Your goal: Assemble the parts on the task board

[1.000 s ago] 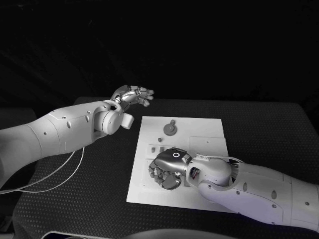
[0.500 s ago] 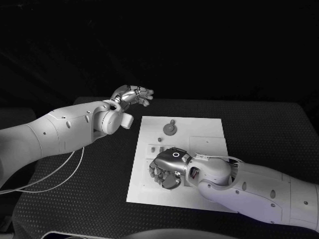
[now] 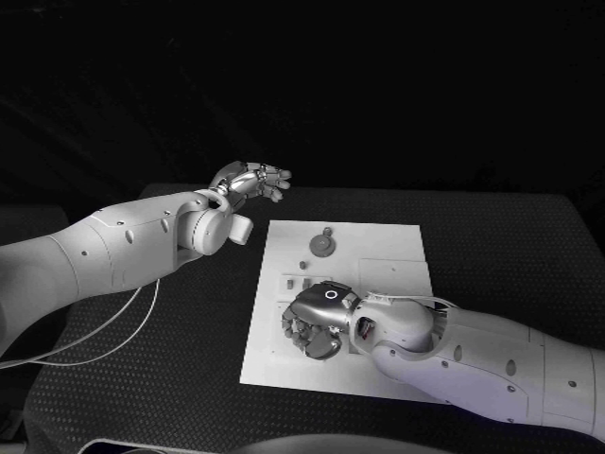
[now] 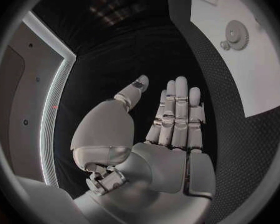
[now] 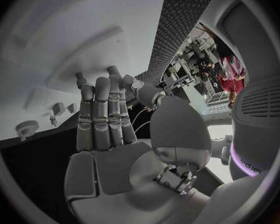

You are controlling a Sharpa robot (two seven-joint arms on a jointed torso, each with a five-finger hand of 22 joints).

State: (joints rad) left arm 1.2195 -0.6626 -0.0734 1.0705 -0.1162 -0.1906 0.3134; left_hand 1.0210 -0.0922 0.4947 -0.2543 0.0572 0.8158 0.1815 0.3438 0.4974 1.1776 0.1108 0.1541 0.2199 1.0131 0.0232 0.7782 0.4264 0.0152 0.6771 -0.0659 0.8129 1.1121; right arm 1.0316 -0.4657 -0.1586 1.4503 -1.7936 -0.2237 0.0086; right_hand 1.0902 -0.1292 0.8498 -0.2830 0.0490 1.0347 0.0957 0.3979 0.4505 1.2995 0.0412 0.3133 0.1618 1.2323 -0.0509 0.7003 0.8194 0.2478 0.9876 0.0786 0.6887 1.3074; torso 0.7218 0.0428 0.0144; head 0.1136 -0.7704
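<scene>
The task board (image 3: 343,303) lies in the middle of the bench (image 3: 521,246), its long sides running from the near edge toward the far edge. The assembly looks to be early or midway, as I judge it: one gear (image 3: 324,246) sits alone near the board's far edge with a small peg beside it, and a few small parts (image 3: 300,282) lie near the board's left edge.

The right hand (image 3: 319,322) hovers low over the board's near half, fingers (image 5: 102,114) curled toward the thumb and pinching a small part. What lies beneath it is hidden.

The left hand (image 3: 252,180) is raised over the bench's far edge, left of centre, fingers (image 4: 177,109) straight, together and empty.

Counted: one board, one plain gear, two hands; the small parts are too small to count surely.
</scene>
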